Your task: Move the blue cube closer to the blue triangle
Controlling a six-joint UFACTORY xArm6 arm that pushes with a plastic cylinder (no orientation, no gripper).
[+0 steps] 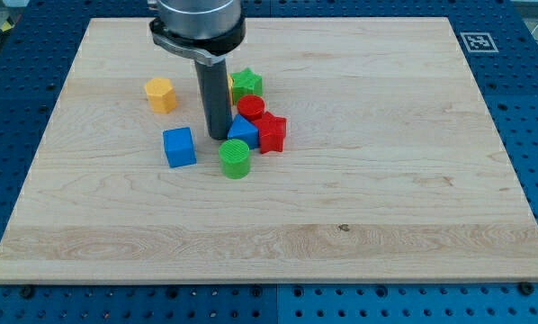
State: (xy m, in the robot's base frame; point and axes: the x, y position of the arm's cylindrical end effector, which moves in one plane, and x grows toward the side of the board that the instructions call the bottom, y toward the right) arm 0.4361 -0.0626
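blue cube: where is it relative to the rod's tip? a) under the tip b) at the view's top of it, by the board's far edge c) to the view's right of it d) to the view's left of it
d: the blue cube lies at the view's left of my tip, slightly lower in the view, with a gap of bare board between them; the blue triangle sits just right of the tip.

A blue cube (180,147) sits flat and upright on the wooden desk (386,180), a short gap to the view's left of a blue triangle (243,131), which lies partly hidden among neighbouring blocks.
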